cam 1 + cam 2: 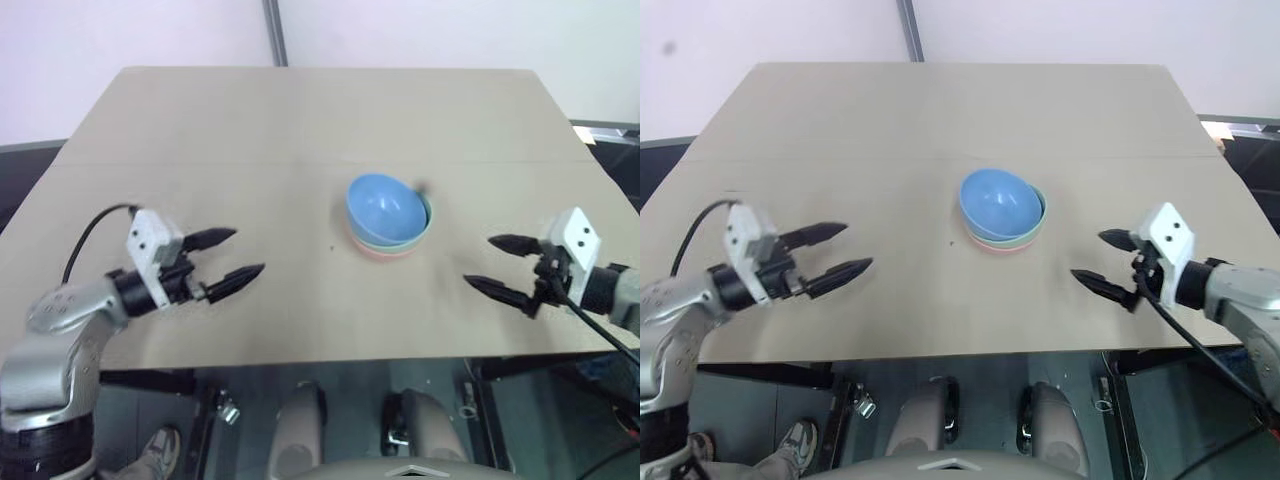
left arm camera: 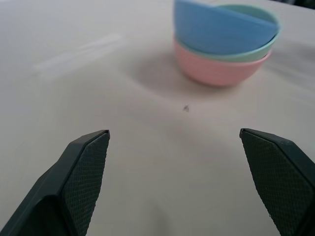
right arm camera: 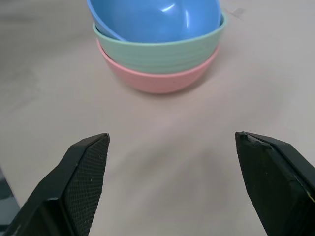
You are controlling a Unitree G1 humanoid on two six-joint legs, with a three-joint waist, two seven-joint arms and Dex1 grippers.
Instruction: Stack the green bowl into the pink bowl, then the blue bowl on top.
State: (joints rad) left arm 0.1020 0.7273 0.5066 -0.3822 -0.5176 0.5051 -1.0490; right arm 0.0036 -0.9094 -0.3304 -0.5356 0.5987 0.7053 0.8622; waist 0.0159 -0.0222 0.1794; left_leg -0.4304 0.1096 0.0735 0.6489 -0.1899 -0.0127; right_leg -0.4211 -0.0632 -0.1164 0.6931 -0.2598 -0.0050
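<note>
The beige counter (image 1: 250, 140) spans most of the head view, plain, with no writing or label to read on it. Near its middle, a little toward the right, stands the stack: the pink bowl (image 3: 157, 78) at the bottom on the counter, the green bowl (image 3: 167, 53) nested in it, and the blue bowl (image 1: 385, 208) on top, sitting tilted rather than level. None of the bowls carries a brand or mark. The left tool (image 1: 232, 258) hangs over the counter's left part, well apart from the stack, fingers spread and empty. The right tool (image 1: 503, 265) hangs at the right, likewise spread and empty, pointing toward the bowls.
</note>
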